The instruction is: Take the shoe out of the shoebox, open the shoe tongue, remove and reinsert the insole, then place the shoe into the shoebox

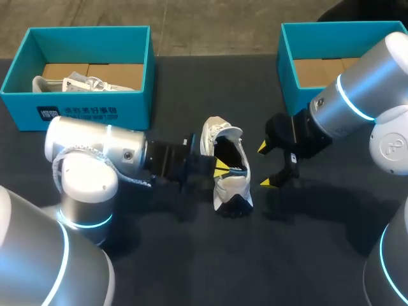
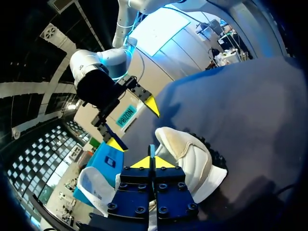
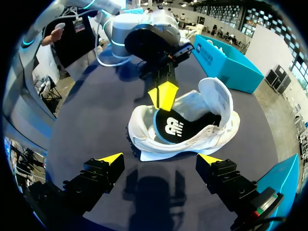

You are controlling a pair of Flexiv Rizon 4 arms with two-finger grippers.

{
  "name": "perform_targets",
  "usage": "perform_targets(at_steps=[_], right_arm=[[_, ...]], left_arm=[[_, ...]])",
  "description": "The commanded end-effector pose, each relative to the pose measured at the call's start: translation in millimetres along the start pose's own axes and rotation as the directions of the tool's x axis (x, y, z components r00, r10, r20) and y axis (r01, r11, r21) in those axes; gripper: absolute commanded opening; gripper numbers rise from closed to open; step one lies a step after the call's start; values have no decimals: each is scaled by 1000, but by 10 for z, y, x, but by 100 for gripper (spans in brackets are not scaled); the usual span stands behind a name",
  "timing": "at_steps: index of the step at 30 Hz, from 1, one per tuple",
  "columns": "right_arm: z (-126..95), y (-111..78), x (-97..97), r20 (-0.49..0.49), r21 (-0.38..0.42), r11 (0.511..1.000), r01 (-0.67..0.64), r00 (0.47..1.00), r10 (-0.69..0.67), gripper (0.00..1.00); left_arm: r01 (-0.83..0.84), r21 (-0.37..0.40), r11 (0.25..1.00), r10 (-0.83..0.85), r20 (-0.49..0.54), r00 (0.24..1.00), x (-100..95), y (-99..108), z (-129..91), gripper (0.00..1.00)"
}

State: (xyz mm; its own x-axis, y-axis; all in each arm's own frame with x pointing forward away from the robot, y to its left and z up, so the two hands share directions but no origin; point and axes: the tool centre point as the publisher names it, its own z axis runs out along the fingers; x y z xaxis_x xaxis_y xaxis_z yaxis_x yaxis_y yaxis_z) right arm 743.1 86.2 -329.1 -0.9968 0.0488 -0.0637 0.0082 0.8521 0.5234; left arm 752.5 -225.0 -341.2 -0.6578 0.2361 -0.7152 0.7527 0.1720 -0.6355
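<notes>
Pinching the edge of the insole, L gripper is clamped shut inside the shoe lying mid-table, R gripper spread empty just beside it, box beyond: insole reinsertion looks underway, so next prob. let it go to lie flat in the shoe.

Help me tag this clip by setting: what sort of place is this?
Probably a robot manipulation test bench: a dark table, the left gripper pinching the insole in a white shoe, the right gripper open, teal shoeboxes behind.
</notes>
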Motion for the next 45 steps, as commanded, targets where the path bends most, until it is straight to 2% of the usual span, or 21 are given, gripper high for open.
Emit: perform_targets(at_steps=[1,10,11,13,15,20,24,26,30,34,35,36,37,45], right_arm=[[15,8,6,3,3,1000,-1,1000,1,100],[15,8,6,3,3,1000,-1,1000,1,100],[15,8,6,3,3,1000,-1,1000,1,100],[15,8,6,3,3,1000,-1,1000,1,100],[15,8,6,3,3,1000,-1,1000,1,100],[15,8,6,3,3,1000,-1,1000,1,100],[15,8,6,3,3,1000,-1,1000,1,100],[15,8,6,3,3,1000,-1,1000,1,100],[15,8,6,3,3,1000,-1,1000,1,100],[15,8,6,3,3,1000,-1,1000,1,100],[15,8,6,3,3,1000,-1,1000,1,100],[15,8,6,3,3,1000,-1,1000,1,100],[15,8,6,3,3,1000,-1,1000,1,100],[15,8,6,3,3,1000,-1,1000,1,100]], left_arm=[[5,-7,1000,-5,-33,999,-37,78,44,0],[17,-27,1000,-17,-31,999,21,94,-32,0],[13,-26,1000,-14,-25,1000,10,74,-40,11],[4,-27,1000,-4,-14,1000,-29,39,-61,75],[-8,-20,1000,8,3,1000,-96,-21,-92,87],[-36,-16,999,36,-5,999,-220,-127,-148,91],[-54,-21,998,54,-16,998,-291,-170,-205,87],[-59,-22,998,58,-28,998,-311,-178,-224,82],[-75,-28,997,73,-56,996,-372,-185,-271,55],[-88,-26,996,86,-85,993,-422,-198,-317,37],[-95,-23,995,93,-90,992,-428,-206,-326,20],[-101,-22,995,98,-97,990,-434,-213,-334,7],[-102,-21,995,99,-107,989,-439,-221,-340,0],[-99,7,995,99,-215,972,-425,-222,-348,0]])
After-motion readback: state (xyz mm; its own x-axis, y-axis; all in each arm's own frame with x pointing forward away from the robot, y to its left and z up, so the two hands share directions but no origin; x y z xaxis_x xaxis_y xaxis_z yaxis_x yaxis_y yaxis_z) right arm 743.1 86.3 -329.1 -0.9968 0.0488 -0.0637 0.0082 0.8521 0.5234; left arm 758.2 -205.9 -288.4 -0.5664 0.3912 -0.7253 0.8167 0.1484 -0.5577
